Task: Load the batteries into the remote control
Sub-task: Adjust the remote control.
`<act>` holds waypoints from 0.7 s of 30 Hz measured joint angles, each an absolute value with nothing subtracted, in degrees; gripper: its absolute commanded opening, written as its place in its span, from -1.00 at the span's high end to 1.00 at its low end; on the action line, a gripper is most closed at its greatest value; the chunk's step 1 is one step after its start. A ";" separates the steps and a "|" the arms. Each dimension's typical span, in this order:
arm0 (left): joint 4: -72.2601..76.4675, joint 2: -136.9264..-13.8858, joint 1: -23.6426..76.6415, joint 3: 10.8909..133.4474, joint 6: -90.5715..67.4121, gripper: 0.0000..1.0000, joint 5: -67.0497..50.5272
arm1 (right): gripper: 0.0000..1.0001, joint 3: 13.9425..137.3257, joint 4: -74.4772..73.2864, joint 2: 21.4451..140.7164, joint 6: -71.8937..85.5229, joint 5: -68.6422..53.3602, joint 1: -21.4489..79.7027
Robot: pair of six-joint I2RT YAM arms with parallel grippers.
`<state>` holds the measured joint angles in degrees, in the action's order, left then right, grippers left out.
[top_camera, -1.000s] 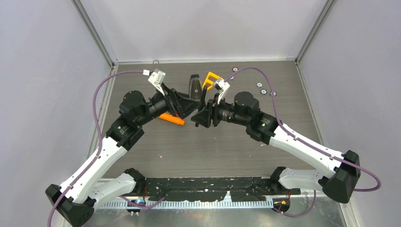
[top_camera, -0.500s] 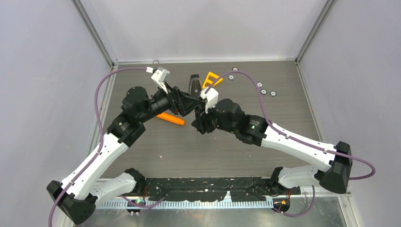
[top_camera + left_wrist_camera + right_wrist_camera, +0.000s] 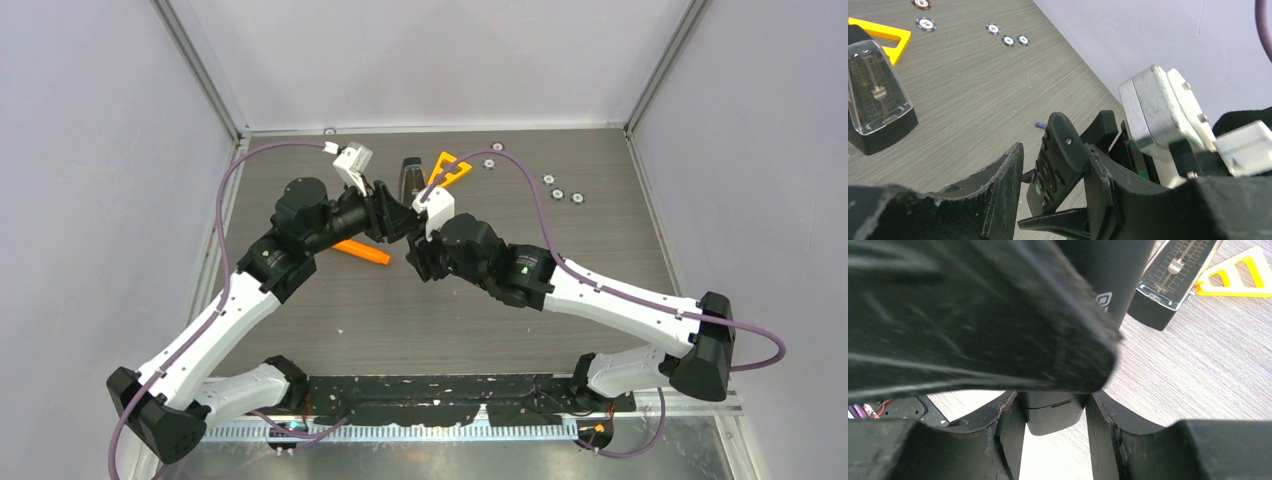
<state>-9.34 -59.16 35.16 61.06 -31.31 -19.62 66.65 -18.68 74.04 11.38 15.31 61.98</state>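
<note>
Right hand (image 3: 1054, 402): we've got it clenched on the remote control (image 3: 1050, 172), a finger pressed against each long edge near one end.
Left hand (image 3: 1054, 150): here we see its fingers either side of the remote's other end. One finger touches, the other shows a sliver of gap, so we cannot tell whether it is clamped.
Remote control: up off the table (image 3: 600, 170), tilted and bridging the two hands over mid-table, button face towards the left wrist camera.
Orange piece (image 3: 362, 251): flat on the table, just beside the left hand.
Battery (image 3: 1040, 125): we spot one, tiny and purple-blue, lying on the table just past the remote's tip and not touching it.
Black case with clear front (image 3: 878, 100): farther back, standing on the table.
Yellow triangle (image 3: 885, 36): just to the right of that case.
Small round discs (image 3: 1008, 40): scattered towards the far right corner, well apart from the hands.
</note>
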 measured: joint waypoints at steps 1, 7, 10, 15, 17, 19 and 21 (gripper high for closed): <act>-9.34 -59.42 35.18 61.06 -31.53 0.21 -19.70 | 0.50 66.92 -18.81 74.41 11.16 15.79 62.28; -10.07 -60.40 35.38 61.04 -32.47 0.98 -19.16 | 0.44 67.20 -19.42 75.70 10.87 18.15 63.18; -10.50 -60.40 35.03 60.93 -33.12 1.00 -17.50 | 0.10 67.20 -19.44 75.64 10.74 19.35 63.24; -11.57 -59.94 35.22 60.88 -34.94 1.00 -15.84 | -0.87 66.78 -18.92 74.59 11.25 18.35 63.26; -12.38 -59.40 35.07 60.69 -35.79 1.00 -15.20 | -0.98 66.41 -18.41 73.10 11.79 16.88 63.29; -13.17 -58.65 34.52 60.42 -37.08 1.00 -14.90 | -0.92 65.69 -17.37 70.70 12.43 14.63 63.26; -13.43 -57.91 33.58 60.20 -38.22 1.00 -14.92 | -0.91 64.53 -16.16 67.55 13.96 12.34 63.13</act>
<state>-13.43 -57.91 33.58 60.20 -38.22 -14.92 64.53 -16.16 67.55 13.96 12.34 63.13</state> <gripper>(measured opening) 0.156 0.965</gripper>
